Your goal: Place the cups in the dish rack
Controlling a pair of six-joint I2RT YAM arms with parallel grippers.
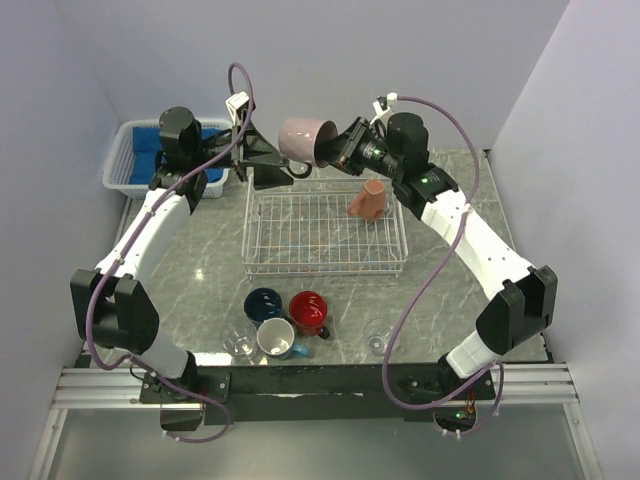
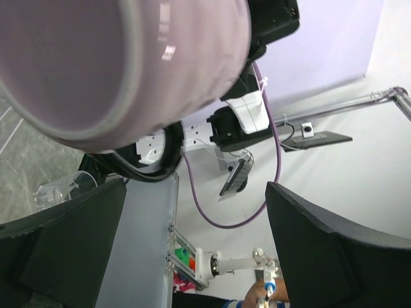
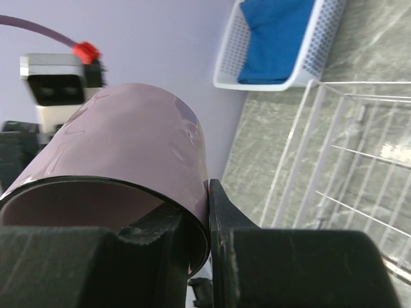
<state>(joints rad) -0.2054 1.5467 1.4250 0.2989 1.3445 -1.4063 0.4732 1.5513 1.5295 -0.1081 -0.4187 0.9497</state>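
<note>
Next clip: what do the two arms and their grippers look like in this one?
The left arm and right arm are built alike: white links between chunky black joints, on black bases. A purple cable loops loosely along each. The left gripper and right gripper are matte black with flat, blocky fingers.

Beneath the right claw (image 1: 333, 152), the white wire-grid dish rack (image 1: 320, 267) is lying mostly open. Only a salmon-orange mug (image 1: 368, 199) is occupying the corner just under that claw. The spread left claw (image 1: 274, 160) is crowding the space facing the clamped mauve mug (image 1: 306, 140).
</note>
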